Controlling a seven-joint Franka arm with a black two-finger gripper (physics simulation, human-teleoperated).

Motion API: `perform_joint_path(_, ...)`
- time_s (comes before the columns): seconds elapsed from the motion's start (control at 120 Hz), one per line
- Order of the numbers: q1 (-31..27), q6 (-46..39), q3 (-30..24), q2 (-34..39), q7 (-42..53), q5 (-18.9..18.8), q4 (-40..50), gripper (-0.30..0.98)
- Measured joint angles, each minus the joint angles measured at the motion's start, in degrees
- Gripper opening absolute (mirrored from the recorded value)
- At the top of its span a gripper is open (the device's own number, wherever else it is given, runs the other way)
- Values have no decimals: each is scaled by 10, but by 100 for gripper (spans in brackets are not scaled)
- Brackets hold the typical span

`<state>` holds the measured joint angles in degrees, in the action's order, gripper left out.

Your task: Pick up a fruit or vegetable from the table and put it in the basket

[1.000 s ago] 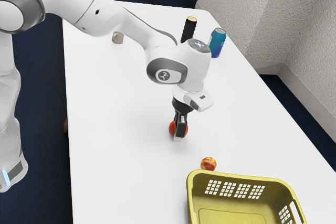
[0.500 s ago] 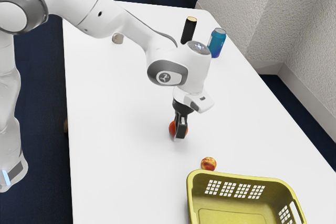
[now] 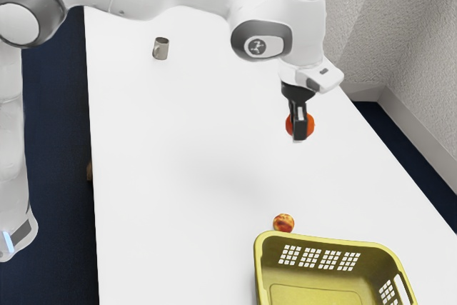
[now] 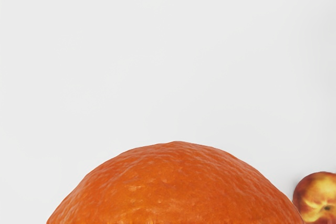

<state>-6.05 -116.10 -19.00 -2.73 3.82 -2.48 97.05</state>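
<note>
The pick-up half looks done: the hand (image 3: 299, 131) has its fingers closed around the orange (image 3: 310, 125) and holds it above the bench (image 3: 171, 176), well apart from the basket (image 3: 325, 239). Carrying it over the basket, lowering it and letting go are left. The exterior view gives the basket, the peach (image 3: 283, 223) just beside it and the mug (image 3: 163, 48); the wrist view brings out the orange's pitted skin and the dimple in the peach.

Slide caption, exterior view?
Black pincer holds round orange fruit above white table, perforated yellow plastic basket in foreground.
</note>
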Motion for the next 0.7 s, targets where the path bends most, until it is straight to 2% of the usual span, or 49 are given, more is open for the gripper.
perform_joint_path(0.058, 8, 17, -43, -19, 1, -6, -28, 29)
perform_joint_path(0.133, 121, 36, -63, -62, 1, -20, -77, 29)
perform_joint_path(0.175, 179, 55, -67, -111, 2, -39, -144, 28)
perform_joint_path(0.242, 222, 85, -69, -173, 2, -66, -219, 29)
perform_joint_path(0.383, 237, 123, -69, -215, 3, -92, -255, 28)
perform_joint_path(0.517, 238, 141, -67, -221, 6, -97, -261, 52)
perform_joint_path(0.7, 236, 153, -64, -222, 11, -102, -267, 64)
